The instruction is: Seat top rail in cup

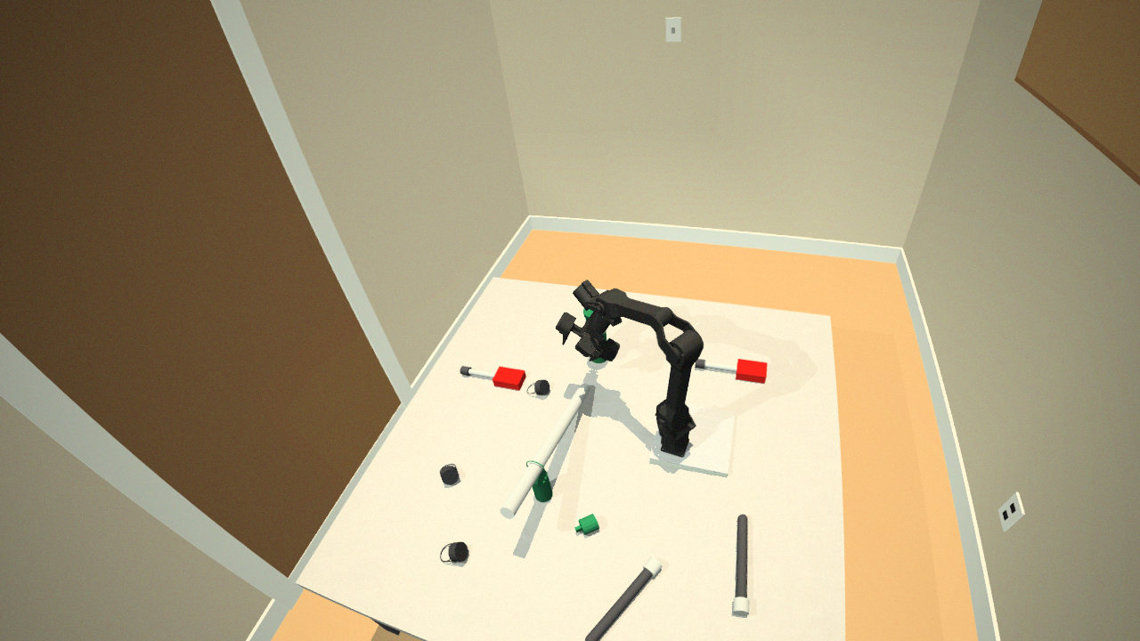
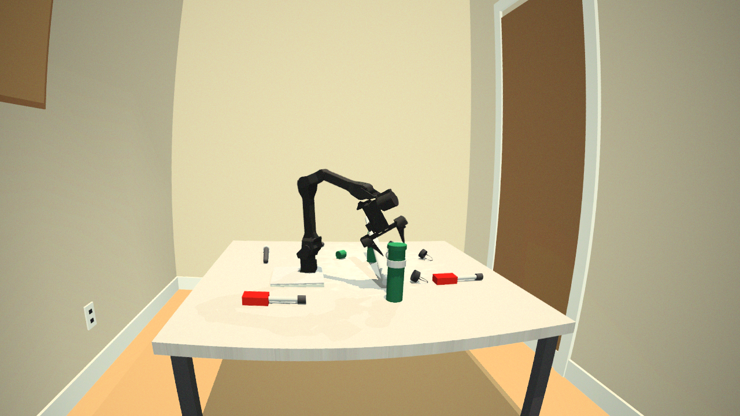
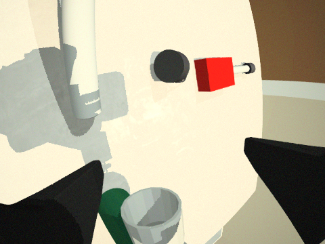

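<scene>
The white rail (image 1: 549, 442) (image 3: 79, 27) slants through the loop cap (image 1: 541, 486) on the short green post. Its cut end lies low, at or near the table, apart from the cup. The big green post (image 2: 394, 287) (image 3: 113, 203) stands upright. Its white brace band (image 2: 396, 263) sits high, a little below the post cap (image 2: 396, 247). The grey-white end cup (image 3: 137, 208) has its mouth towards the wrist camera; it is hidden in the top and exterior views. My gripper (image 3: 177, 157) (image 2: 392, 247) is wide open near the post top, fingers to either side of the cup, not gripping it. It does not touch the rail.
Red blocks with rods lie left (image 1: 508, 377) and right (image 1: 751, 370) of the big post. Black ringed caps (image 1: 541, 387) (image 1: 449, 474) (image 1: 457, 551) lie left of the rail. A green cap (image 1: 588, 523) and dark tubes (image 1: 742, 557) (image 1: 622, 602) lie to its right.
</scene>
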